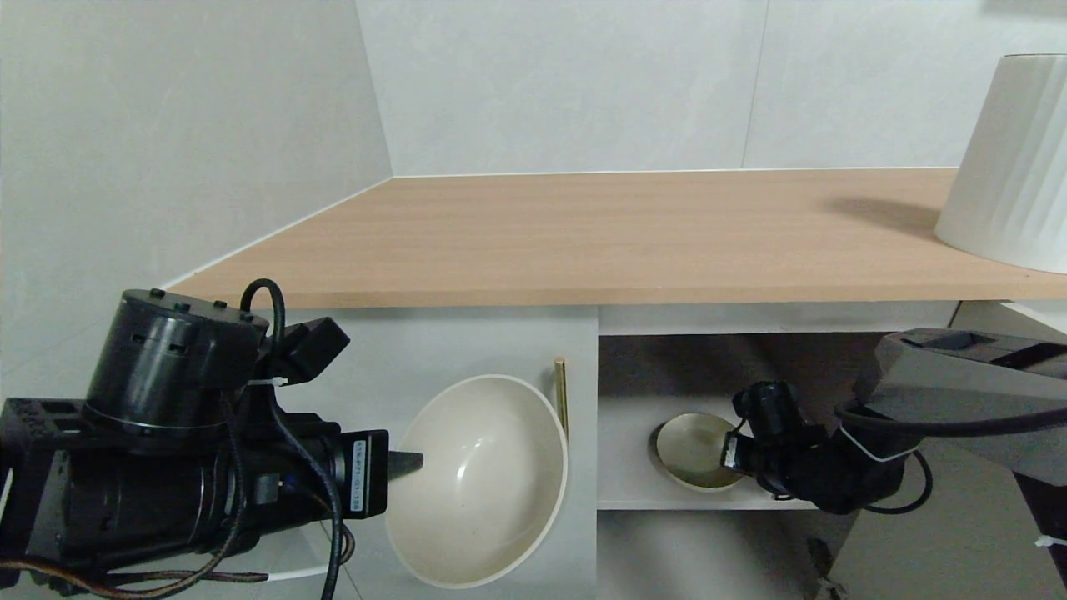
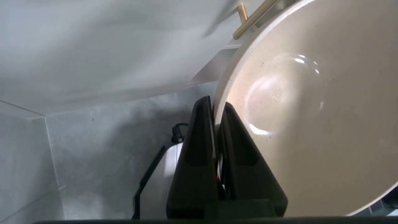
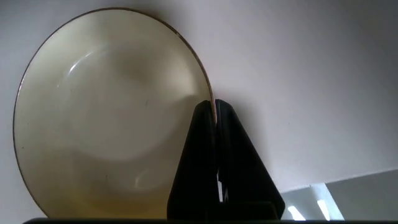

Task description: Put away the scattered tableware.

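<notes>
Under the wooden table (image 1: pixel 583 233), both dishes are pinched by their rims, probably for shelving.
Left end effector (image 1: pixel 406 464), arm level, clamps the large cream ceramic bowl (image 1: pixel 479 483) before the white cabinet door (image 1: pixel 467 350); right end effector (image 1: pixel 735 454), inside the open white shelf (image 1: pixel 625 475), clamps the small brown-rimmed cream bowl (image 1: pixel 692 450), tilted.

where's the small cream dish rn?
Head view, right of centre: the small cream dish is inside the open cabinet shelf under the wooden counter, its rim pinched by the right gripper.
</notes>
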Robot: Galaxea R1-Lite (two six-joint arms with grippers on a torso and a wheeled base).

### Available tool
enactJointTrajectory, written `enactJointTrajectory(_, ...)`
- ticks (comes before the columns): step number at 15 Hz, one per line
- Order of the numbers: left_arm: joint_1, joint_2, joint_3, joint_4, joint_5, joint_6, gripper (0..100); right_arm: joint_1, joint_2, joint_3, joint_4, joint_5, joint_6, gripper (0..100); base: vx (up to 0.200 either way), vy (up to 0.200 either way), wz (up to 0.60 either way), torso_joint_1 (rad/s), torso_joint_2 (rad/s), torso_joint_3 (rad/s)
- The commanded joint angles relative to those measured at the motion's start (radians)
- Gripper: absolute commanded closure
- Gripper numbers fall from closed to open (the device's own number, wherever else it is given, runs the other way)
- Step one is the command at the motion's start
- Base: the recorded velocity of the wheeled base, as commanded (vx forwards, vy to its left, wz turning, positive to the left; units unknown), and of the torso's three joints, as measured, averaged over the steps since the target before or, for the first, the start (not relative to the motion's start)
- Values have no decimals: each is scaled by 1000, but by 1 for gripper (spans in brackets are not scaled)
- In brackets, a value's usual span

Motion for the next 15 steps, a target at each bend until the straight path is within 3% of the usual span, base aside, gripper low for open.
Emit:
enactJointTrajectory(1,0,1,0,0,0,-1,100,0,2,-3,0,0,0,100,0,0,0,0,0,0)
enactJointTrajectory(3,0,2,0,0,0,-1,100,0,2,-3,0,-1,0,100,0,0,0,0,0,0)
enactJointTrajectory(4,0,2,0,0,0,1,100,0,2,-3,0,-1,0,0,0,0,0,0,0,0)
enactJointTrajectory(11,-4,14,0,-2,-2,1,100,3,-36,29,15,-1,0,0,0,0,0,0,0,0)
enactJointTrajectory(15,-43,80,-23,-3,18,1,100,97,-358,237,46,158,-72,0,0,0,0,0,0,0)
